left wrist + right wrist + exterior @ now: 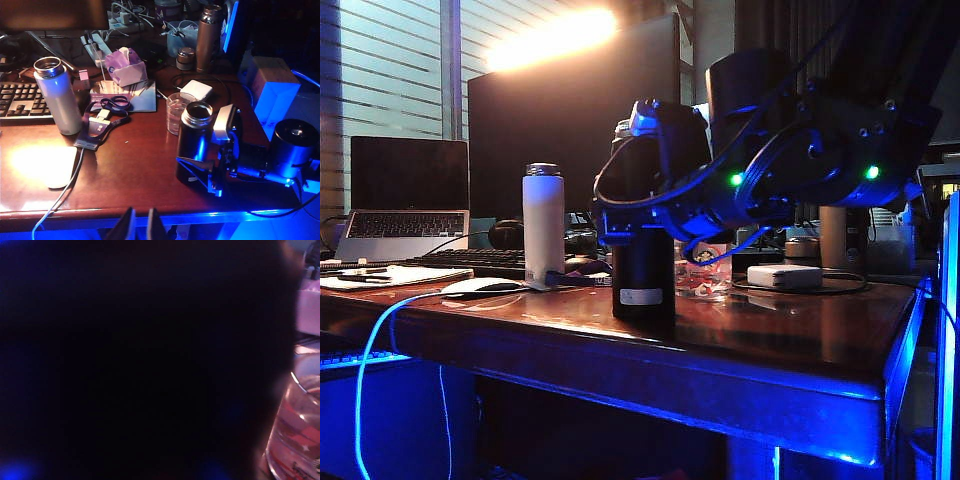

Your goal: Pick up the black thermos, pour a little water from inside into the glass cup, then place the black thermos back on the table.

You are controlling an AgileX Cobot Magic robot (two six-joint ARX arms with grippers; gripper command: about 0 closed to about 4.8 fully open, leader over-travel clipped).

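Black gloss on the thermos (642, 262) is signalling a slick, rigid wall; with water inside it is likely weighing enough to slide in a weak pinch.

Exterior view: the thermos is standing upright on the surface (790, 330), near its front edge, white label facing out. The glass cup (704, 268) is sitting just behind and beside it, partly hidden. The right end effector (645, 205) is reaching in level at the upper body of the thermos. A white bottle (543, 221) is standing well apart.

Left wrist view: the right end effector's jaws are standing spread, one on either side of the thermos body; whether the pads are touching cannot be told. The thermos mouth is open, silver rim showing. The left end effector (140, 226) is hanging over the front edge, its fingers nearly together, holding nothing.

Right wrist view: the thermos (140, 355) is filling the lens as a dark mass; the cup (297, 435) is showing at its side, thin-walled and fragile.

Judgement: the grip is best taken around mid-body, squarely, firm enough against slipping, with the cup kept clear.
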